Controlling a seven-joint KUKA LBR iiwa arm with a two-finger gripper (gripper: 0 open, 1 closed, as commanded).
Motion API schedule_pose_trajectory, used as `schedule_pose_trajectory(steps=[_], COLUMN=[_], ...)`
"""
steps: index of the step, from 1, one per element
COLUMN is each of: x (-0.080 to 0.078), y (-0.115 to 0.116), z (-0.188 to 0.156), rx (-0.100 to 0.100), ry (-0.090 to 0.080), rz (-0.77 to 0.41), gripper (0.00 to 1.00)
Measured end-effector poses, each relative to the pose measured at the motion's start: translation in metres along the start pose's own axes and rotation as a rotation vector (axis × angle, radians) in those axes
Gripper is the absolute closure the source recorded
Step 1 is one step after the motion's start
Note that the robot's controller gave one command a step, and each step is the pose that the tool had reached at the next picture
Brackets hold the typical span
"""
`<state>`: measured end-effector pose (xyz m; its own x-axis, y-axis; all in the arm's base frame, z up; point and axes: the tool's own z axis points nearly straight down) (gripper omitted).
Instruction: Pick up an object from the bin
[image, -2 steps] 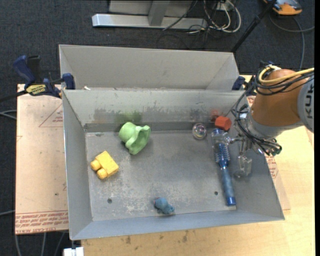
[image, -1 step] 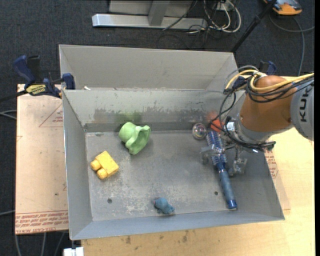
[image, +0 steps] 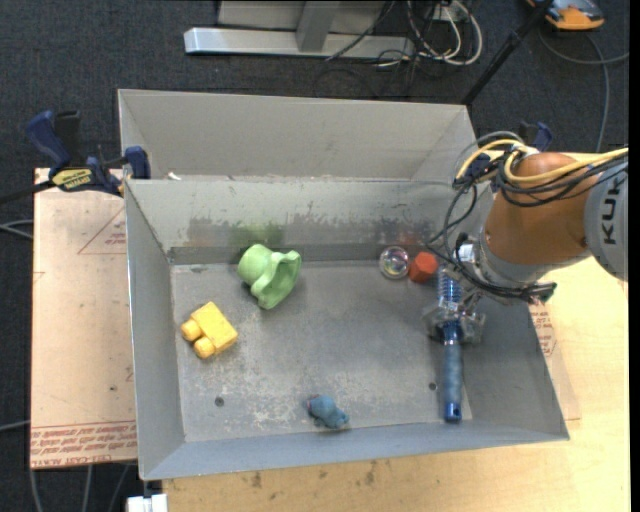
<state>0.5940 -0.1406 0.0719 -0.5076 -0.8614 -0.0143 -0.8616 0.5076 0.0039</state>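
My gripper (image: 455, 328) stands at the upper end of the slim, smooth blue rod (image: 452, 385), which lies lengthwise near the right wall of the grey metal bin (image: 300, 140). Whether my gripper is wide or narrow I cannot tell. Just behind it are a clear glassy ball (image: 394, 263) and a red-orange ball (image: 424, 266).

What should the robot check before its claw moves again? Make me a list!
1. Claw lined up with a thing: ok, it hangs over the upper end of the long blue stick on the bin's right side.
2. Stick lying free: ok, nothing rests on it.
3. Near neighbours out of the way: ok, the orange ball and clear ball sit apart, by the back wall.
4. Other toys clear: ok, the green toy, yellow block and small blue lump lie well to the left.
5. Enough room beside the right wall: cannot tell.
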Motion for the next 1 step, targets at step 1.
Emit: schedule_pose_trajectory(steps=[1], x=[-0.0211], y=[0.0007], z=[-0.1378], rx=[0.013], ry=[0.009], rz=[-0.058], gripper=[1.00])
